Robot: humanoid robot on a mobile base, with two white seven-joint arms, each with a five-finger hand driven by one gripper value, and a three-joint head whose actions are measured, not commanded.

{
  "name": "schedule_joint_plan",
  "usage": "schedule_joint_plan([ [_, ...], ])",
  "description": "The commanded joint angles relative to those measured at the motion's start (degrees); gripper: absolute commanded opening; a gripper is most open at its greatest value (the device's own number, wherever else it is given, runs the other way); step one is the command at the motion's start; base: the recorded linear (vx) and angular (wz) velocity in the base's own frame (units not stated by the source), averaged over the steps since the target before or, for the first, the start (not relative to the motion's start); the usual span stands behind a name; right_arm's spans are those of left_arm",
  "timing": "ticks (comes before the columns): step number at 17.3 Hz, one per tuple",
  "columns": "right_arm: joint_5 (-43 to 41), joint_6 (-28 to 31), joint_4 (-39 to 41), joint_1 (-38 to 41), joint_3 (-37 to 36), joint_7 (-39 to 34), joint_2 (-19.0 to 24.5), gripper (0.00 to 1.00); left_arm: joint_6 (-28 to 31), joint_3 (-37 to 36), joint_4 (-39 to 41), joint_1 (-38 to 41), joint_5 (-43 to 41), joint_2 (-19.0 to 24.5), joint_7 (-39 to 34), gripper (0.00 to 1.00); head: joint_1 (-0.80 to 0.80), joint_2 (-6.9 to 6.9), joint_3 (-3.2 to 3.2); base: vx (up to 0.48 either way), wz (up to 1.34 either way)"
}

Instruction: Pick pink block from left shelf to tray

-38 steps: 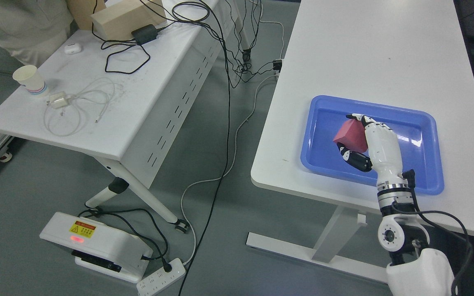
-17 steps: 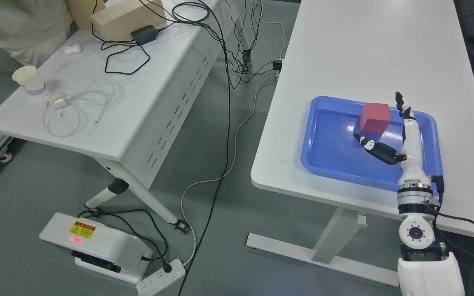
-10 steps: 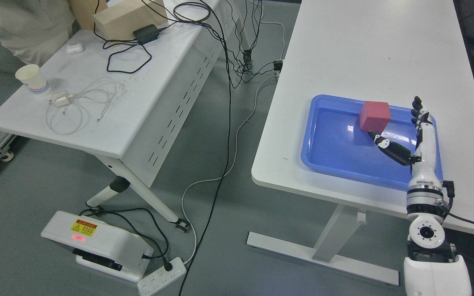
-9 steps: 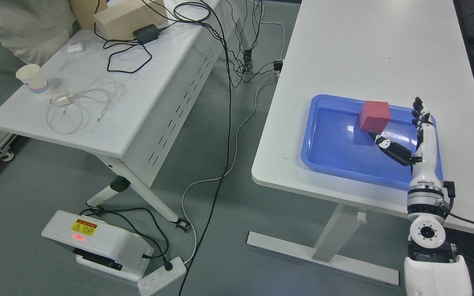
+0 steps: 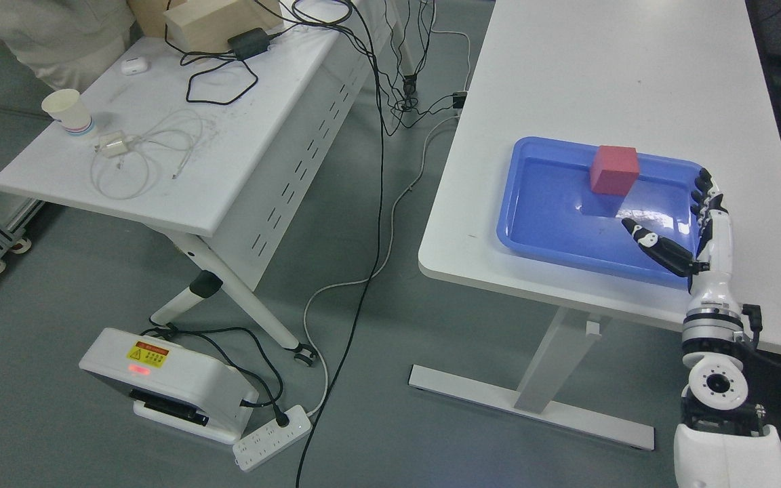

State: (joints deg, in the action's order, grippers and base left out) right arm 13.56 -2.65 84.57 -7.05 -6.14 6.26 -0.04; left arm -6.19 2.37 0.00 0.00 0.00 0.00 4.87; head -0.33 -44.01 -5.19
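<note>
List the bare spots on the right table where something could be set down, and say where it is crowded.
On the white table, the whole stretch behind the blue tray is bare, as is the strip between the tray and the table's left edge. Inside the tray, the left half is free; the pink block sits at its back rim. The right hand, open, crowds the tray's right end.

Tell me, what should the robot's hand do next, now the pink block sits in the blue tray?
Probably draw the right hand back toward the robot, off the table. The pink block stands alone in the blue tray, near its far rim, and the open fingers do not touch it, so nothing seems left to carry.
</note>
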Motion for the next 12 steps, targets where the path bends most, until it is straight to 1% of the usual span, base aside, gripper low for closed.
schedule_joint_plan([
  [1,-0.9,0.27,-0.11,-1.04,-1.24,-0.11,-0.96,1.0,-0.05,0.0,1.0,-1.32,-0.09,1.0,-0.03,1.0,0.0,0.0,0.0,-0.11,0.01],
  [9,-0.9,0.36,-0.2,-1.04,-1.42,-0.11,-0.96,1.0,-0.05,0.0,1.0,-1.32,-0.09,1.0,-0.03,1.0,0.0,0.0,0.0,-0.132,0.03],
  [12,-0.9,0.36,-0.2,-1.04,-1.42,-0.11,-0.96,1.0,-0.05,0.0,1.0,-1.32,-0.09,1.0,-0.03,1.0,0.0,0.0,0.0,-0.106,-0.15],
])
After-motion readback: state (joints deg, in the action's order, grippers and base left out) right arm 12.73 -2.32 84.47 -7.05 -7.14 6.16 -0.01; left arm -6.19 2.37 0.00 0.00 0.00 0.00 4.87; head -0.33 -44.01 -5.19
